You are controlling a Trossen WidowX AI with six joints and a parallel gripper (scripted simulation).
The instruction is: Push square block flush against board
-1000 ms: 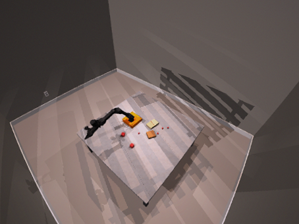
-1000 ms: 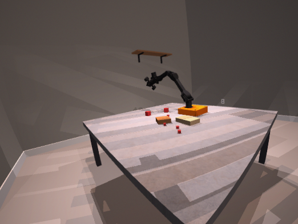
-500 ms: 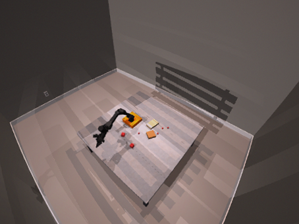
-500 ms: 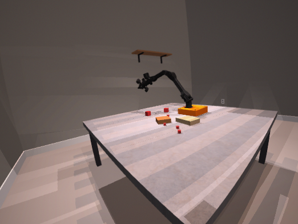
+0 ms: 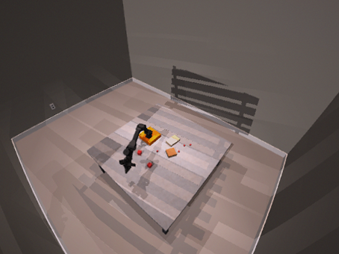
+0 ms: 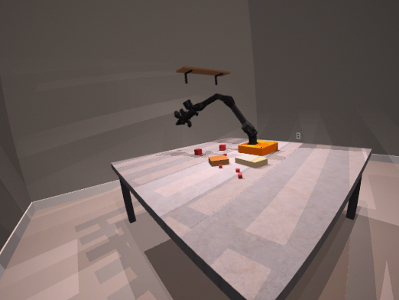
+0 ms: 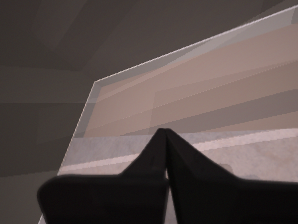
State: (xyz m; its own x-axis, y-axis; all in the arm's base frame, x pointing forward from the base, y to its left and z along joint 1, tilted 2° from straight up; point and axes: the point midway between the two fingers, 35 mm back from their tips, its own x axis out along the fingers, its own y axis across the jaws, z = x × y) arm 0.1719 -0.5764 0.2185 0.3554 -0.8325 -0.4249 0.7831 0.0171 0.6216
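Note:
The square orange block [image 5: 171, 151] [image 6: 218, 160] lies flat on the table [image 5: 189, 173] [image 6: 290, 207]. The cream board [image 5: 172, 140] [image 6: 251, 161] lies a short way from it, with a gap between them. My gripper [image 5: 128, 168] [image 6: 184, 122] [image 7: 163, 133] is shut and empty. It hangs high in the air over the table's far left edge, well away from the block and the board. The wrist view shows only the closed fingers, the table edge, the floor and the walls.
The arm's orange base [image 5: 149, 135] [image 6: 258, 148] stands behind the board. Two red cylinders [image 5: 150, 164] [image 6: 198, 151] [image 5: 139, 152] [image 6: 222, 147] and several small red cubes [image 6: 240, 175] lie around the block. A wooden shelf [image 6: 203, 71] hangs on the wall.

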